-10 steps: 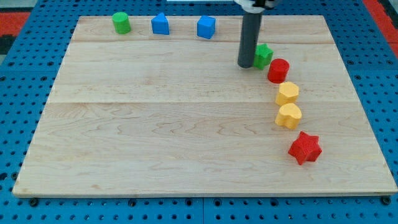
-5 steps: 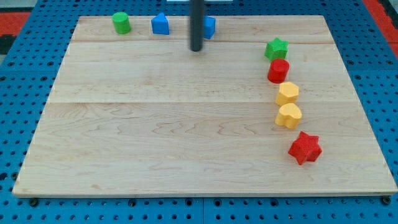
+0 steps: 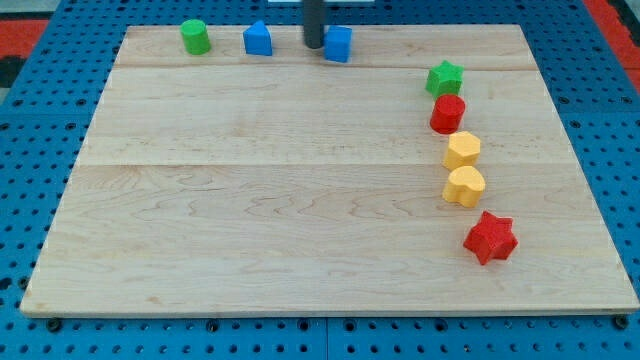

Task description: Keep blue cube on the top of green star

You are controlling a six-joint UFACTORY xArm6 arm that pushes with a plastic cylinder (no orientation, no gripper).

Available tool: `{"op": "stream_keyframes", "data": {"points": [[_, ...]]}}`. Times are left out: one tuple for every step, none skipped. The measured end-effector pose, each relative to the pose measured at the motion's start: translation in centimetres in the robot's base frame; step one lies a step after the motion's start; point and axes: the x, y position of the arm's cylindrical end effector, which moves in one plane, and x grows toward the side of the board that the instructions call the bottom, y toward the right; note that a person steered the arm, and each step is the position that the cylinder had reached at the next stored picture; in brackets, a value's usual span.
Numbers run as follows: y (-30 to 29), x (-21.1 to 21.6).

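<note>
You'll find the blue cube near the board's top edge, a little right of centre. It is a small, bright blue block, sitting flat with its lighter top face showing. My tip is just at its left side, touching or very nearly so. The arm carries only this rod, so there are no jaws to open or close.

The green star lies well to the cube's right and slightly lower, close above the red cylinder. To the tip's left you can see another blue block and a green cylinder.
</note>
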Motion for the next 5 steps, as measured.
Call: {"op": "stream_keyframes", "data": {"points": [[6.6,1.7],[7.7,0.6],[6.0,-2.9],[10.5,-1.7],[14.1,0.8]]}}
